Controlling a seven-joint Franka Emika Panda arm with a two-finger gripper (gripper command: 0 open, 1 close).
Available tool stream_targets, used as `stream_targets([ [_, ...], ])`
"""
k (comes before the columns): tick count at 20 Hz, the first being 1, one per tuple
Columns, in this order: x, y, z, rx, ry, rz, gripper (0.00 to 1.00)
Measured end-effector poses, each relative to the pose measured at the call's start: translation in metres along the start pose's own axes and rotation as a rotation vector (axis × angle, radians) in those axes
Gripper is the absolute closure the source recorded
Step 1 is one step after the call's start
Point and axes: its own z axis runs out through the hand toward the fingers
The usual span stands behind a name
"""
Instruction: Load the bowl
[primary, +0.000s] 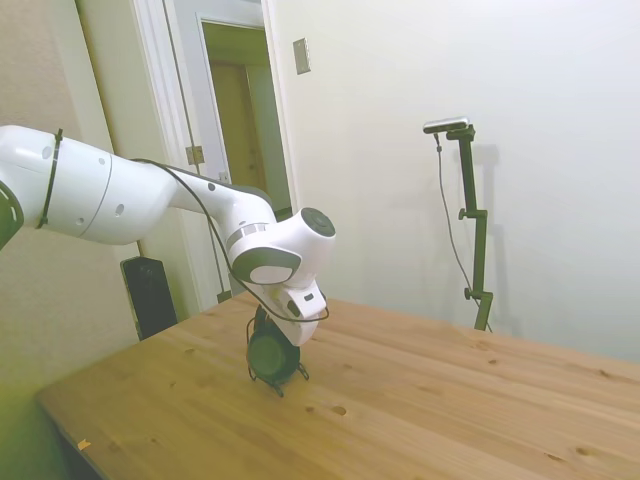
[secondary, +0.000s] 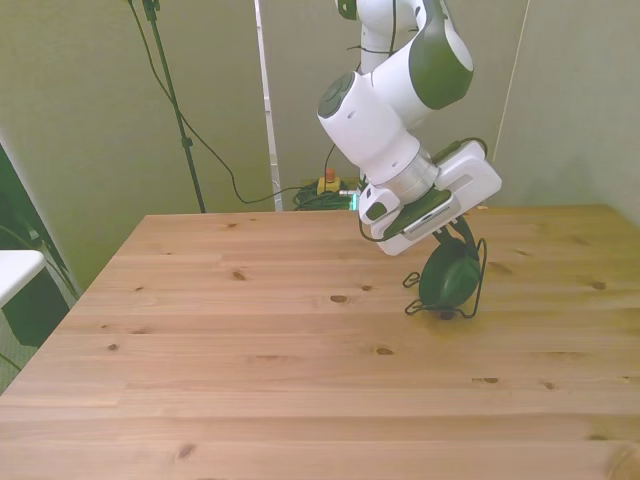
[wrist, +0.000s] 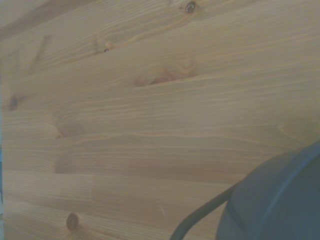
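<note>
One bowl (primary: 270, 355) is all you have to track in the side view: dark green, standing on edge in a thin black wire rack (primary: 284, 380) on the worktop (primary: 420, 410). It sits towards the worktop's end nearest the doorway (primary: 240, 130), well in from both long edges. The arm's white wrist hangs directly over it, and the gripper (primary: 268, 325) is down at the bowl's top rim, mostly hidden behind the wrist housing. You cannot tell from here whether the fingers are spread or closed.

Turning to the front view, you see the bowl (secondary: 449, 277) upright on its rim, its round side facing the camera, inside the rack (secondary: 478, 285), whose wire loops rise beside it and whose feet rest on the wood. It stands near the worktop's (secondary: 250, 350) far edge, over towards the front view's right. The gripper (secondary: 447, 235) comes down at a slant onto the bowl's top edge, with the dark fingers showing below the white hand block, though their state is again unclear to you. A cable runs across the floor behind the far edge.

From the wrist view, you get mostly bare wood grain with a few knots (wrist: 72, 220). A blurred dark curve of the bowl (wrist: 280, 200) fills one corner, and a single wire of the rack (wrist: 200, 217) sweeps out from beneath it.
</note>
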Motion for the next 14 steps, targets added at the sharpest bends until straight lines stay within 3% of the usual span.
stream_targets([
  [14, -0.0041, -0.0020, -0.0075, -0.019, 0.022, 0.025, 0.00],
])
